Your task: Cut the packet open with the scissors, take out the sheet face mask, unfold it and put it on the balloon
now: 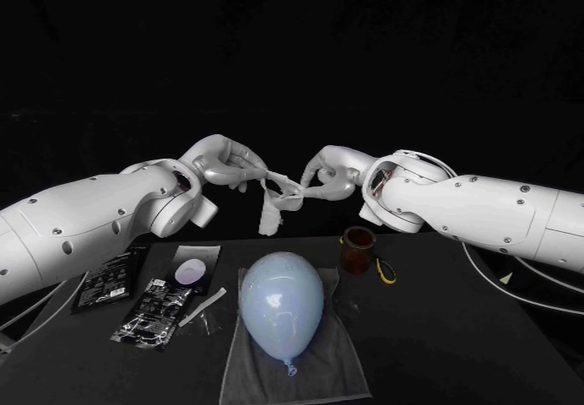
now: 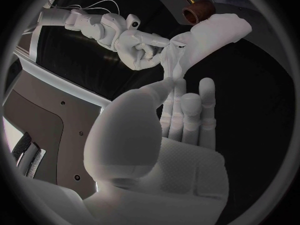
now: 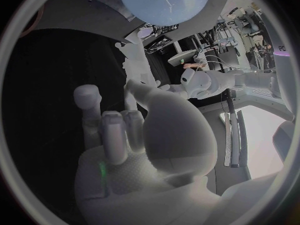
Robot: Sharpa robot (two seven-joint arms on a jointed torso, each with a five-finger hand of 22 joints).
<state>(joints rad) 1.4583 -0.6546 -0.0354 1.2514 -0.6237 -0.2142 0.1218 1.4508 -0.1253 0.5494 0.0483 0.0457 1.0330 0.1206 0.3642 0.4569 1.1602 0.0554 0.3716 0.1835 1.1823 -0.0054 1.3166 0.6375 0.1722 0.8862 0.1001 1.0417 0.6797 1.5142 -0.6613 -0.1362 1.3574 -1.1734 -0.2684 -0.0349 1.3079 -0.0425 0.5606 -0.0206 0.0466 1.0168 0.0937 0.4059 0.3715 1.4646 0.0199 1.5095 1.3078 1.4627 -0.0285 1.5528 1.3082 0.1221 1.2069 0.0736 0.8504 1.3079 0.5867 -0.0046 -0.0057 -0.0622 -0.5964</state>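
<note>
On the black table (image 1: 462, 337) the balloon (image 1: 283, 305) is laid on a cloth (image 1: 262, 381). The sheet face mask (image 1: 278, 202) is held aloft, pinched by the left hand (image 1: 229, 162) and the right hand (image 1: 327, 175).

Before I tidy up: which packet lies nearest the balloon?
The packet with the pale oval, beside the balloon; the darker packet and the black one lie further left.

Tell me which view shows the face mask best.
Head view: the face mask hangs partly folded between the left robot hand and right robot hand. The left wrist view shows one broad fold close up; the right wrist view, a narrow strip.
</note>
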